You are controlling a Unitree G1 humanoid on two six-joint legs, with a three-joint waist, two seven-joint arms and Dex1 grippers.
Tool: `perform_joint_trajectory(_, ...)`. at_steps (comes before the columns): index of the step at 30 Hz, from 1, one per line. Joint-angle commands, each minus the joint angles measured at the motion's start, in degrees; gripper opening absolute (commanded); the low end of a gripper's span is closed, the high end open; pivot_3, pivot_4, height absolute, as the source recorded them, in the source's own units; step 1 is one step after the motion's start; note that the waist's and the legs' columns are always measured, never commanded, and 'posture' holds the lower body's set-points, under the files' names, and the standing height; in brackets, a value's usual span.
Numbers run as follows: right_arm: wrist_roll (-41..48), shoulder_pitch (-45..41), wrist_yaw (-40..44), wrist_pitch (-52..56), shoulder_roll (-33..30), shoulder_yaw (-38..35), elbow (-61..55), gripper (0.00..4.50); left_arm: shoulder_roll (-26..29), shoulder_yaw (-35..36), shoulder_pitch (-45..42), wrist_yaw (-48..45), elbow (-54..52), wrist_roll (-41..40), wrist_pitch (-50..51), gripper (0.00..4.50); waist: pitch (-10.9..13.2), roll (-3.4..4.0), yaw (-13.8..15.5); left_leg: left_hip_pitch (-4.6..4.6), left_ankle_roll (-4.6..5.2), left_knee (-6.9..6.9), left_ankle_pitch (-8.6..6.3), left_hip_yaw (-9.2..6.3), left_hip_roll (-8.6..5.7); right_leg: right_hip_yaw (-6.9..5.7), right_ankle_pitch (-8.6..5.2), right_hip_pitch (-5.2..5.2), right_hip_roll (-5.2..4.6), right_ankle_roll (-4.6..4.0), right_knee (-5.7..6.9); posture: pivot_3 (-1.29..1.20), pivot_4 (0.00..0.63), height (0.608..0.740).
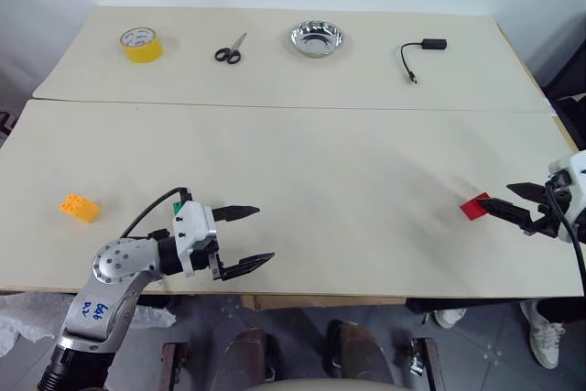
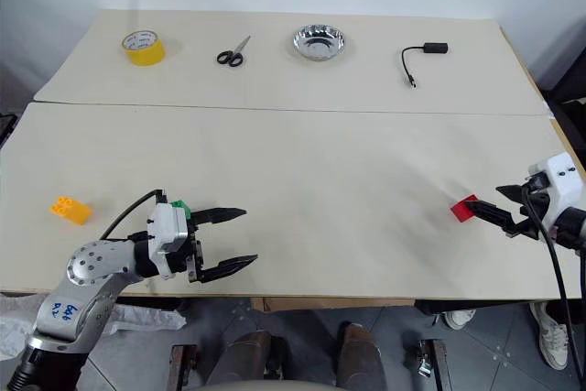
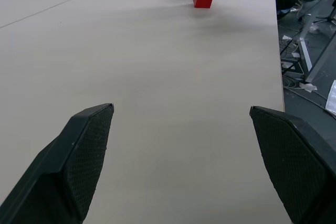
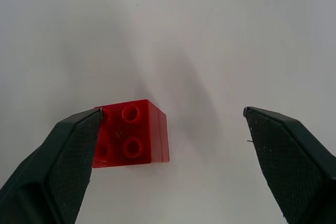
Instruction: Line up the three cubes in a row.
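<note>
Red brick (image 4: 132, 140) sits studs-up, square to the right gripper (image 4: 173, 156), below one spread finger. Left gripper (image 1: 245, 240) fingers spread, empty, over the bench (image 1: 320, 180).

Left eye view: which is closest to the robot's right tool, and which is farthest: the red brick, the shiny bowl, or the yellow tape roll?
From the right tool:
1. Red brick, right beside its fingers, at the table's right side.
2. Shiny bowl, at the far edge, near the middle.
3. Yellow tape roll, at the far left corner.
</note>
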Motion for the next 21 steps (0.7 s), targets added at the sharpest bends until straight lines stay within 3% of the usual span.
perform_joint_trajectory(1,2.09,-1.39,0.96,2.28,-1.47,-2.71,-0.98,4.5,0.03,0.11,0.08,0.07,-2.17,0.14,-1.17,4.38,0.01,0.02,-0.02,-0.01,0.0,0.0,0.0,0.0,0.0,0.01,0.0,-0.01,0.0,0.0,0.0,0.0,0.15,0.74)
perform_joint_trajectory(13,1.38,-1.84,4.85,2.37,-2.95,0.04,-2.29,4.5,0.01,0.02,0.45,-0.23,-2.3,0.01,-1.11,4.38,0.03,0.06,0.06,-0.15,0.0,0.0,0.0,-0.02,-0.01,-0.06,0.0,-0.1,-0.01,0.0,-0.02,0.0,0.15,0.74)
perform_joint_trajectory(21,-6.96,-4.1,9.96,-9.02,-4.95,7.08,5.43,4.5,0.03,-0.36,-0.81,-0.65,-1.77,-0.09,-0.87,4.38,0.04,0.07,-0.04,-0.19,0.01,0.01,0.0,-0.04,-0.03,-0.11,0.0,-0.1,0.0,0.01,-0.04,0.0,0.15,0.74)
